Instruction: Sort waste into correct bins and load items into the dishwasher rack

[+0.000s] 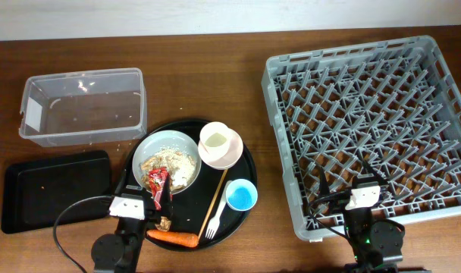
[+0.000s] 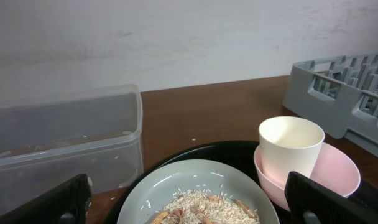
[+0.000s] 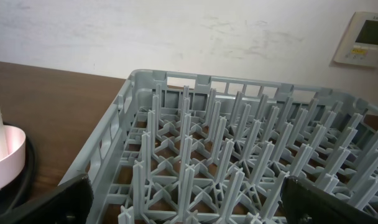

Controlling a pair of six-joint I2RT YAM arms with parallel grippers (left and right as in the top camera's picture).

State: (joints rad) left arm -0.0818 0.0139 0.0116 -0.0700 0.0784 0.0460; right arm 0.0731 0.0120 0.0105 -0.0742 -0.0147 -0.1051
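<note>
Grey dishwasher rack point(image 3: 195, 79) lies just beneath the spread right hand point(image 3: 189, 200).

No legible txt: print on wall panel point(image 3: 365, 38) & red wrapper point(image 1: 158, 182) too small/blurry.

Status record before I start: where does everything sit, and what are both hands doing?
rack: empty
clear tub, black tray: no waste yet
green bowl: rice scraps, red wrapper
cream cup: standing in pink bowl
blue cup, chopsticks, fork, carrot: on round tray
left hand: open, empty
right hand: open, empty, at rack's near edge
</note>
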